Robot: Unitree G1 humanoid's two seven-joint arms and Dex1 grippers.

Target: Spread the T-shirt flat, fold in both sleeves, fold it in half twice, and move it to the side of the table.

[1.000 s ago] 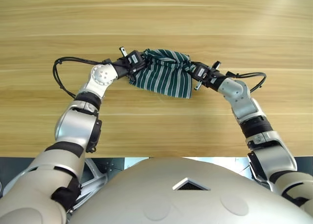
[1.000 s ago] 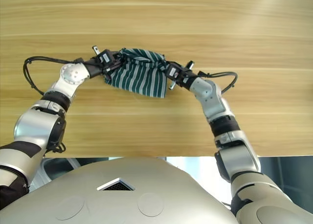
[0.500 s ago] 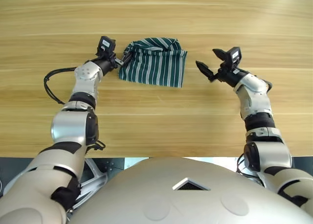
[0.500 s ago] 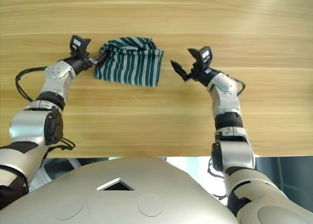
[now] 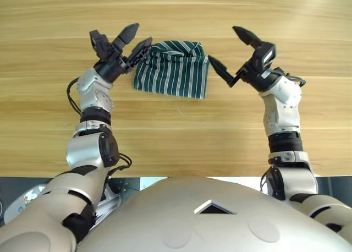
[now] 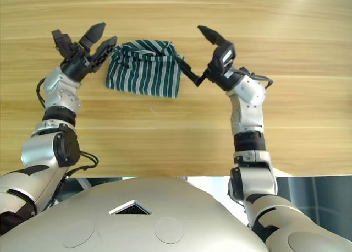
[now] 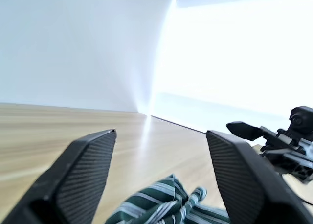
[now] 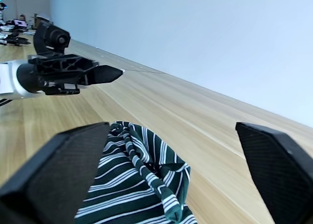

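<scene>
T-shirt (image 8: pixel 142 185) bunched at far edge — left claw (image 5: pixel 137 36), right claw (image 5: pixel 224 44) agape.

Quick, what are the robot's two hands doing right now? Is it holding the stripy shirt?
Left gripper: open, holding nothing.
Right gripper: open, holding nothing.
The T-shirt lies folded on the table between them.

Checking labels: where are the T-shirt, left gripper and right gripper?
T-shirt (image 5: pixel 173 70), left eye view, middle of the cloth.
left gripper (image 5: pixel 144 32), left eye view, midway between fingertips.
right gripper (image 5: pixel 221 42), left eye view, midway between fingertips.
</scene>
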